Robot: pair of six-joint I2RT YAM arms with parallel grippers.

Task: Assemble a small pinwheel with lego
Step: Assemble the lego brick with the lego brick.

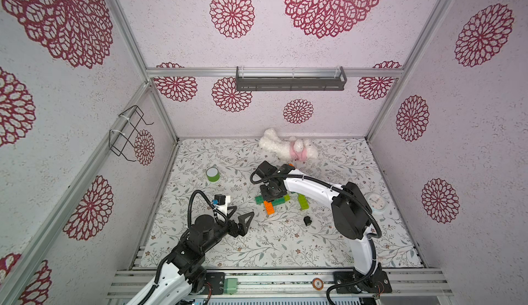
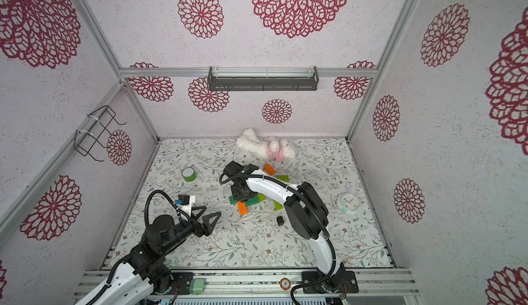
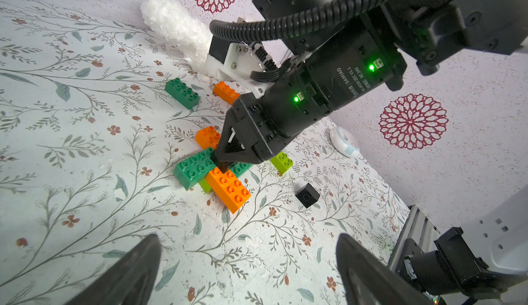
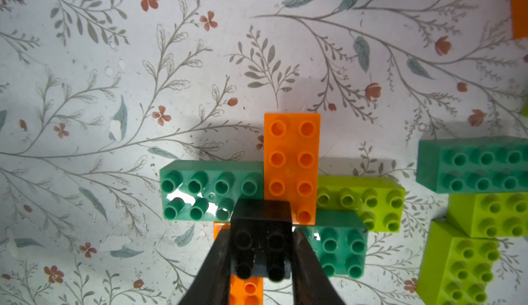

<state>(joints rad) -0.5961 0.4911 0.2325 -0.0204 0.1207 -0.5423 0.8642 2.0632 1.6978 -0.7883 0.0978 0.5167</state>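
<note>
The right gripper [image 4: 262,240] pinched a small black square plastic brick [image 4: 261,213] low in the frame, over the cross of orange and green studded bricks [image 4: 291,157]. The left gripper [image 3: 248,237] stood spread wide, well apart.

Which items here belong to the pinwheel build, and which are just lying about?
Job: crossed brick assembly; black brick in the right pincer; spare black brick; loose dark green brick, orange brick, lime brick.
Lying about: green tape roll; plush toy; small clock.

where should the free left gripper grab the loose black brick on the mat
Grip the loose black brick across two opposite flat side walls, coming straight down with the open left gripper. It is a small squarish block lying alone on the mat, so its sides look free.
</note>
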